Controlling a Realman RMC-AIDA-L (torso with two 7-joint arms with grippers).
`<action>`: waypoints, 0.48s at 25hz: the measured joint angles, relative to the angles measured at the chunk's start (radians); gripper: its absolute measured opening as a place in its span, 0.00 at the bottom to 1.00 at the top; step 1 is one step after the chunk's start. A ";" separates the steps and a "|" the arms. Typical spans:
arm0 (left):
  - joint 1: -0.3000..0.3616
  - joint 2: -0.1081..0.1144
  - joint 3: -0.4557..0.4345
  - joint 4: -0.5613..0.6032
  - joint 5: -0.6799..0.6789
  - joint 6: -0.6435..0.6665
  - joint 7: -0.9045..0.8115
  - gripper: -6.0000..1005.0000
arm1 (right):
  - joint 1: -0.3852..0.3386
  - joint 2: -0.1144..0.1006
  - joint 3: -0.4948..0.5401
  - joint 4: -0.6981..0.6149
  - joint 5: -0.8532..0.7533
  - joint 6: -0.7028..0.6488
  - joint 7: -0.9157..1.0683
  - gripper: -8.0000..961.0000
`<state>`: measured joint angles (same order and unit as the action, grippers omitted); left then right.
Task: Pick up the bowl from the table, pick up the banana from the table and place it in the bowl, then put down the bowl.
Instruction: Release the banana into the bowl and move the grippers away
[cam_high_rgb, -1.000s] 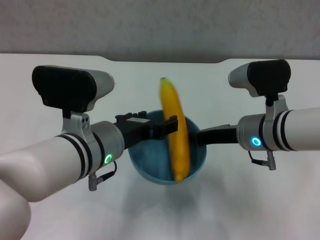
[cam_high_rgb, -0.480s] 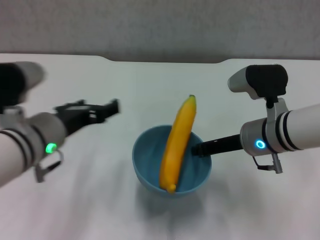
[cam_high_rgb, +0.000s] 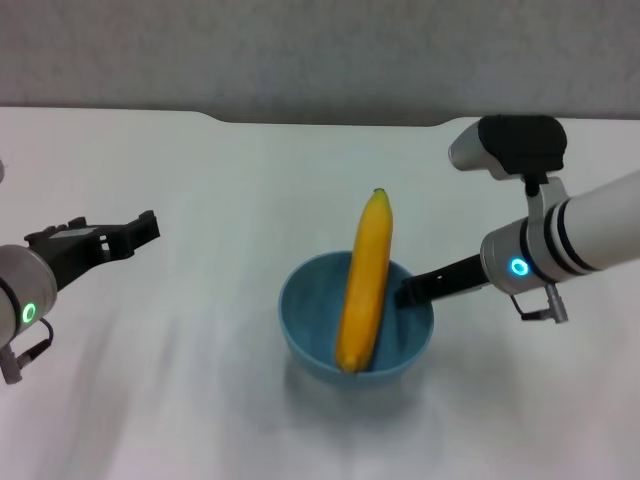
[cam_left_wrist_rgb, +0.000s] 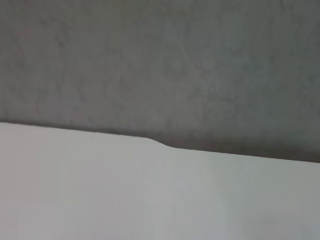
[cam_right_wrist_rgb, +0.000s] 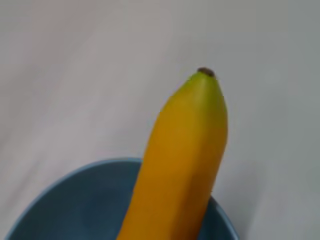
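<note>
Retreating left gripper (cam_high_rgb: 140, 229) (jaws apart, empty) has released the banana (cam_high_rgb: 363, 285) | banana leans in bowl (cam_high_rgb: 310, 330), tip overhanging | right gripper (cam_high_rgb: 408, 291) clamps rim above table (cam_high_rgb: 200, 180) | remaining: lower bowl.

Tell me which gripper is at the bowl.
The right gripper: it reaches the rim of the blue bowl holding the banana. The left gripper is apart, out over the table.

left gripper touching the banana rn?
Apart. Head view: the left gripper hangs over the table at the robot's far left, with bare white surface between it and the banana standing in the bowl.
</note>
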<state>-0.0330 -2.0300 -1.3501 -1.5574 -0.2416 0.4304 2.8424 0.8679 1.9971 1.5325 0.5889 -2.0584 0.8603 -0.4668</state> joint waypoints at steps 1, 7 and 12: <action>0.000 -0.001 0.000 0.001 0.009 -0.001 0.000 0.88 | 0.032 0.001 0.008 -0.034 -0.014 -0.011 -0.006 0.06; -0.006 -0.003 0.000 0.031 0.008 -0.008 0.000 0.88 | 0.080 0.009 0.004 -0.096 -0.011 -0.059 -0.047 0.06; -0.007 -0.003 0.002 0.038 0.006 -0.013 -0.001 0.88 | 0.055 0.019 -0.012 -0.100 -0.005 -0.064 -0.051 0.06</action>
<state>-0.0397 -2.0328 -1.3476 -1.5191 -0.2353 0.4170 2.8414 0.9224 2.0163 1.5205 0.4894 -2.0639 0.7963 -0.5181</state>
